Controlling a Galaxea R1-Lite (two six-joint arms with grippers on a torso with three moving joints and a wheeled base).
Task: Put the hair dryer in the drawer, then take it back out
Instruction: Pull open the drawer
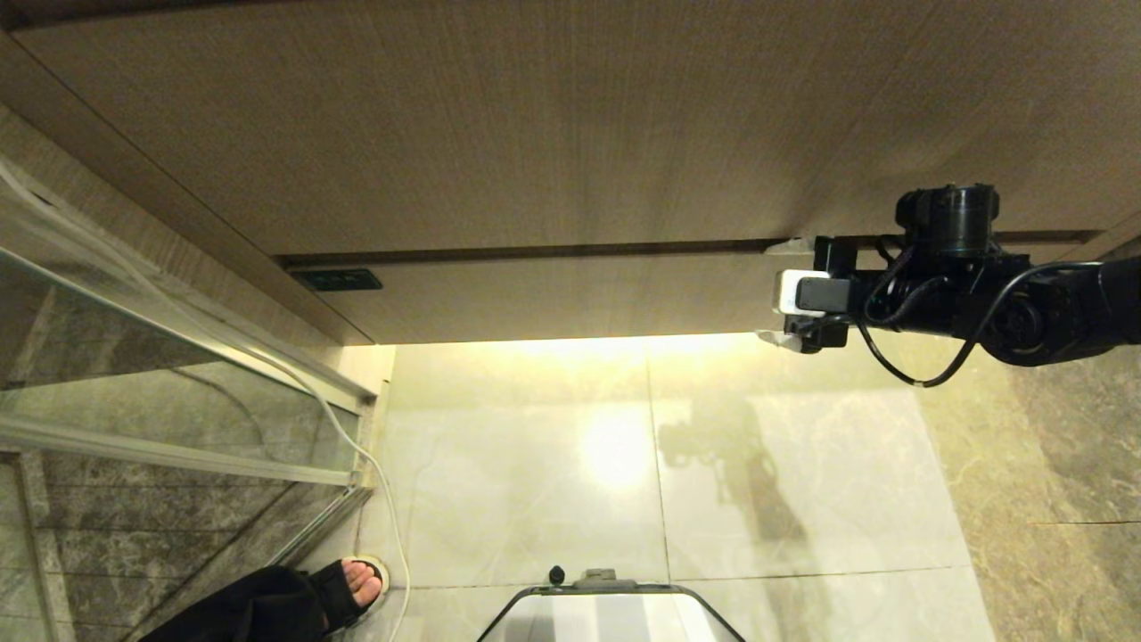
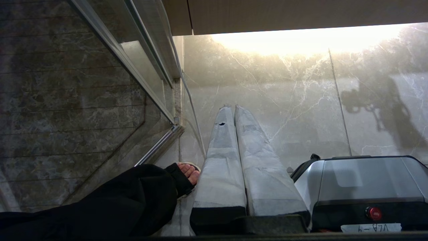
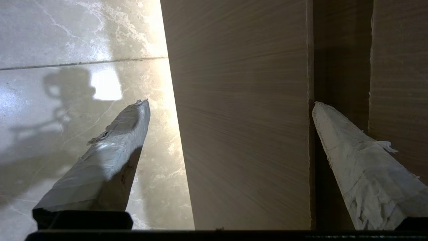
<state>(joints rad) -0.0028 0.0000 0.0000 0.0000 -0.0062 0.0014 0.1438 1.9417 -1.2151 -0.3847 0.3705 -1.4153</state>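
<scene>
At the right of the head view, the right gripper [image 1: 774, 292] reaches in, tilted downward, toward the drawer [image 1: 570, 294], a wide light-brown wood-grain front that sits shut below the large cabinet panel [image 1: 499, 125] with a dark seam between them. Its jaws stand wide and hold nothing: in the right wrist view one taped finger [image 3: 110, 157] lies on the floor side of the drawer front [image 3: 244, 117] and the other by the dark gap at the front's far edge, so the front sits between them; whether either finger touches the wood cannot be told. No hair dryer shows in any view, so its place cannot be told. The left gripper [image 2: 234, 108] hangs low beside the robot's grey base [image 2: 364, 180], its two taped fingers pressed together, pointing at the pale marble floor [image 1: 535, 464]. A person's sandalled foot [image 1: 357, 581] and dark trouser leg rest on the floor near a glass partition [image 1: 160, 374], with a thin white cable [image 1: 357, 446] running down beside it.
</scene>
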